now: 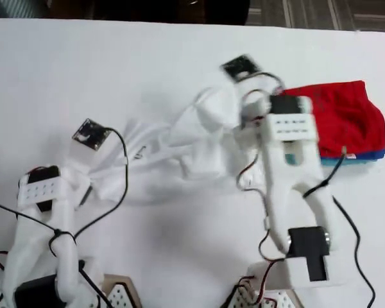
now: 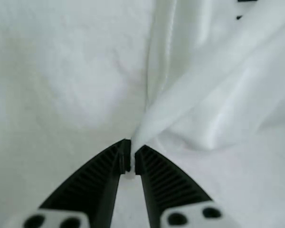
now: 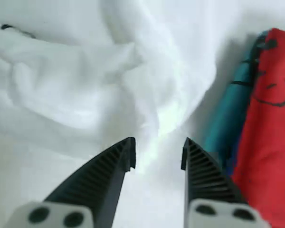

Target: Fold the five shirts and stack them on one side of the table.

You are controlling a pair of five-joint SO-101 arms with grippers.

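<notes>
High view has the white shirt (image 1: 173,151) lying crumpled across the middle of the table (image 1: 83,64), strung out between my two arms and not yet folded. My left gripper (image 2: 131,154) is pinched tight on a ridge of that white cloth at its left end, and the fabric runs up and away from the tips in a taut fold. My right gripper (image 3: 156,152) hangs over the right end of the same shirt with its jaws spread and nothing between them.

Just right of it sits the pile, with a folded red shirt (image 1: 343,115) on top and a blue shirt (image 1: 366,156) peeking out beneath. So I judge at least two shirts folded and stacked at the right side. Whether more lie under them I cannot tell. The white one needs spreading flat, folding and carrying onto the pile.
</notes>
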